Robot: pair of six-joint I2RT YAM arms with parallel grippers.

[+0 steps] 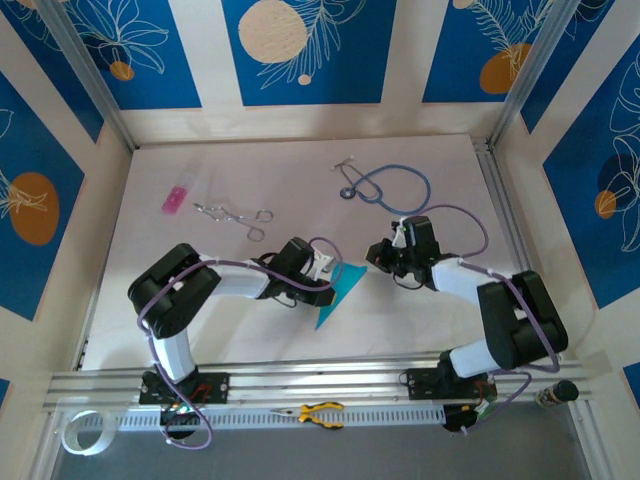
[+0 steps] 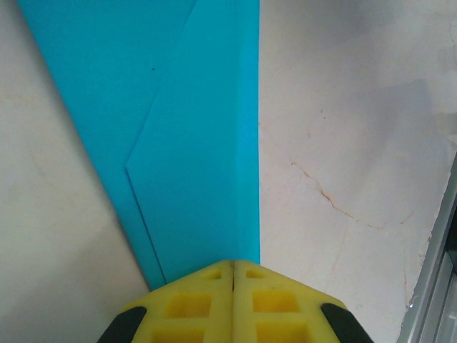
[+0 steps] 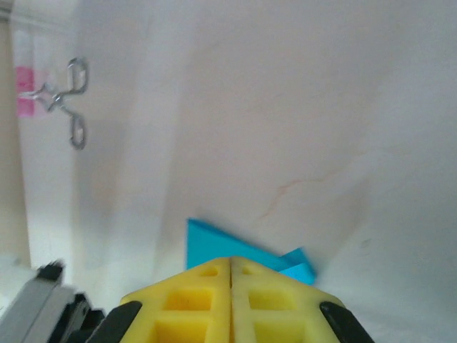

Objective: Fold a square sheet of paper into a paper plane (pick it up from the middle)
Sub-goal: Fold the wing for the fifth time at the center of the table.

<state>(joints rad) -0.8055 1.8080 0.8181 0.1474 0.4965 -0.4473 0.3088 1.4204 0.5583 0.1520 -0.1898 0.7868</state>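
From above, the paper plane [image 1: 338,292] lies mid-table, slanting from 1 to 7 o'clock, with the left gripper [image 1: 322,268] elbowed in over its 10 o'clock edge and the right gripper [image 1: 383,256] reaching low towards its 2 o'clock corner. The left wrist view has clenched jaws bearing on the dart's narrow end, probably pinning the creases flat. In the right wrist view the jaws are clenched too, apparently empty, with the paper just past the tips at 12 o'clock.

White table [image 1: 300,170]; blue floral wall panels [image 1: 340,70], seemingly cream-bordered.

Robot lab cell (printed wall panels [image 1: 310,50]); aluminium frame [image 1: 320,381]; white table [image 1: 270,170].
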